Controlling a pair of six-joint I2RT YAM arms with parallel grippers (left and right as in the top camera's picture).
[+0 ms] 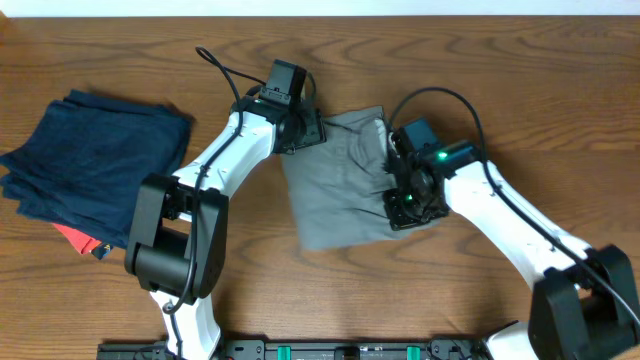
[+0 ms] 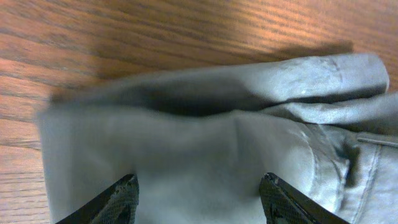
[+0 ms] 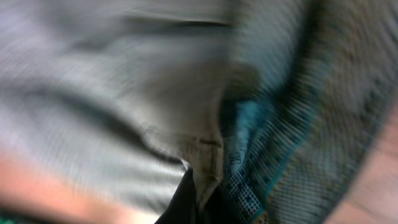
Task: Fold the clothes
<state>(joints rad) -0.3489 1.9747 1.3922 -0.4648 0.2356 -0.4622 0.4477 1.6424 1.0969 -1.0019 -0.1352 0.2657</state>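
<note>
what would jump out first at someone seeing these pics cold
The grey shorts in the middle of the table catch the eye first, with both arms bent over them. The left end effector is open at their far left corner, and the right end effector is shut on their right edge, above the table. Next comes the navy pile at the left, a red cloth peeking from under it.

Grey cotton shorts (image 1: pixel 335 195) lie folded mid-table on the brown wooden tabletop (image 1: pixel 500 60), left gripper (image 1: pixel 298 128) at their far left corner, right gripper (image 1: pixel 410 205) raised, pinching their right edge. Well apart on the left sits a stack of dark navy folded garments (image 1: pixel 95 155), with a small red cloth piece (image 1: pixel 72 236) peeking from under it.
</note>
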